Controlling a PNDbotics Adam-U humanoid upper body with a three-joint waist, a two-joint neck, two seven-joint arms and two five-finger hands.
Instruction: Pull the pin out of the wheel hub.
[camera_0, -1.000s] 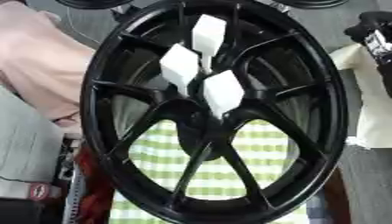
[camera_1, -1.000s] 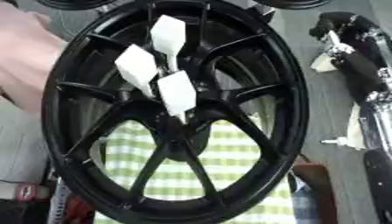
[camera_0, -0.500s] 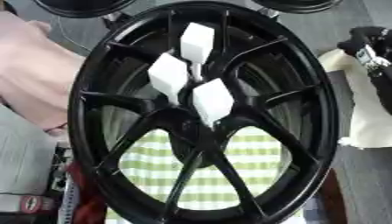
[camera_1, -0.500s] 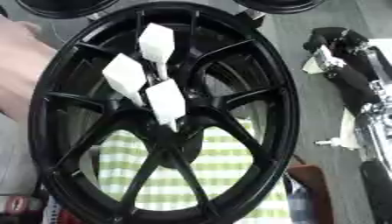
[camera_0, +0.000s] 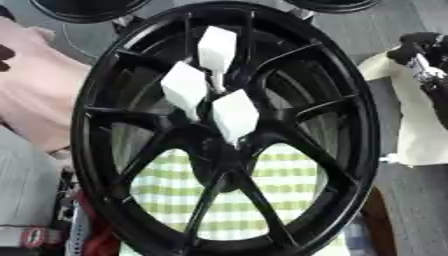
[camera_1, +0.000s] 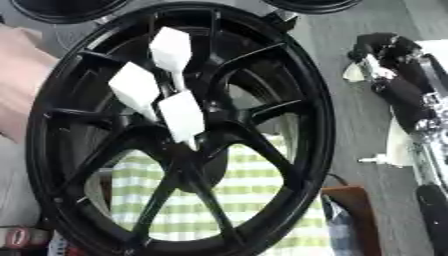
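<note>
A large black wheel hub (camera_0: 219, 135) stands upright and slightly tilted, filling most of both views, its rim nearly reaching the top and bottom edges. Its spokes are smooth, glossy and thin, forking as they run from the centre out to the rim, with wide open gaps between them. Three white pins (camera_0: 214, 90) stick out from the centre area towards the camera. Each has a chunky, cube-shaped matt head on a narrow stem, and the three heads sit close together, one uppermost, one to the left, one lowest and nearest the centre. Through the lower gaps shows a green and white checked cloth (camera_0: 254, 200). To the left of the rim is a soft pink fabric surface (camera_0: 35, 95), touching or just behind it. To the right lies grey floor, open and well apart from the hub. There the robot's right hand (camera_1: 389, 62), black with white parts, shows near the right edge, away from the hub; whether its fingers are curled or straight cannot be told. The left hand shows only its dark fingertips, at the left edge of the left eye view.
</note>
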